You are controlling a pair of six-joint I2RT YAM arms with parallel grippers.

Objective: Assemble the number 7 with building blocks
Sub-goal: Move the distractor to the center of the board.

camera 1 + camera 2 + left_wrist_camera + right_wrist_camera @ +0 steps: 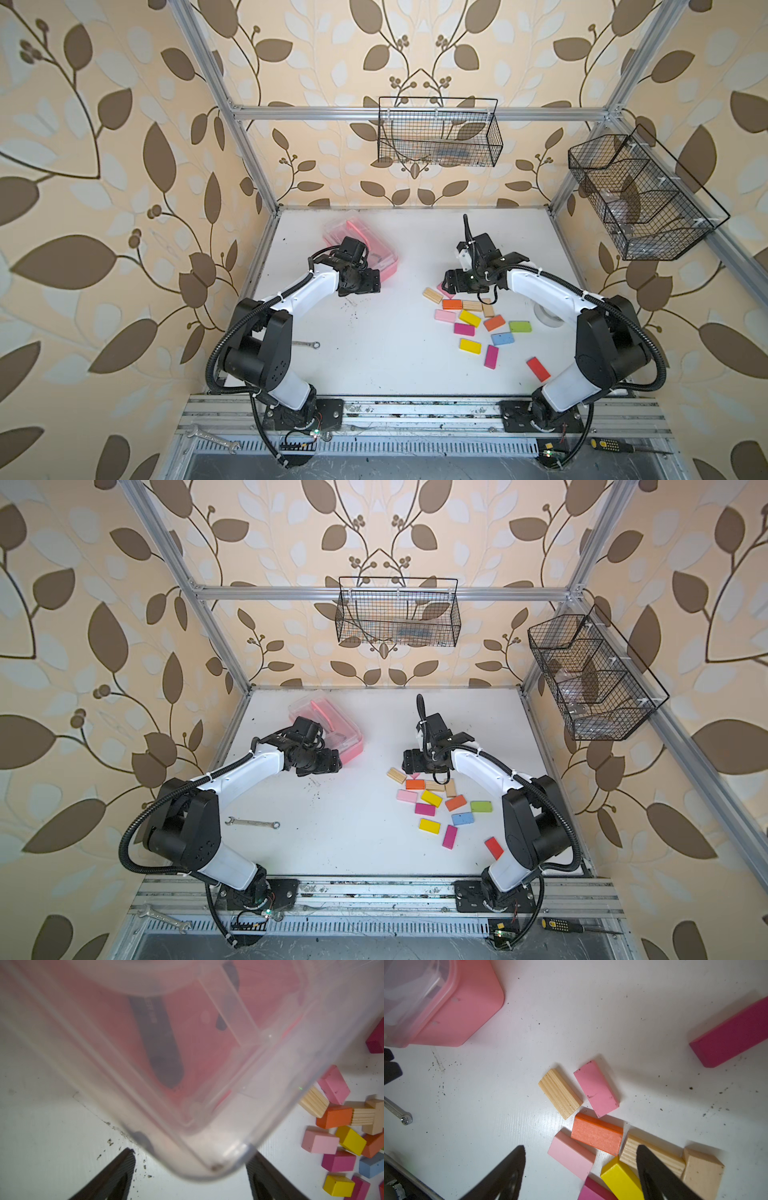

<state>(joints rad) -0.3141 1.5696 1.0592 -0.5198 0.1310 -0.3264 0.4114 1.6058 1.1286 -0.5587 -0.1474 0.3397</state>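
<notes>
Table (374, 365): white and scuffed, with open surface in the middle between the two arms
Case (345, 232): pink with a clear lid, lying at the far left, well apart from the blocks
Left gripper (191, 1152): jaws spread wide with a corner of the case between them; they have not closed on it and hold nothing
Right gripper (581, 1147): jaws spread wide and empty, hovering just over the far end of the heap
Building blocks (494, 323): lying flat in a loose scatter on the right half of the table, in front of the right arm, several touching or jammed corner to corner
Number 7: not begun; no bar and no stem are laid out anywhere
Red block (538, 369): lies alone at the near right, apart from the rest
Pink block (596, 1088): at the heap's far edge, just beside a wood block (560, 1091), each with its long sides mostly free
Wrench (305, 344): on the table near the left arm, no part of the job
Step in hand: by my reading the very start, choosing a first block
Next move: probably the right gripper comes down on one of the freer edge blocks, jaws turned across its narrow width so that the neighbours are not nudged, then carries it to open table to start the bar
</notes>
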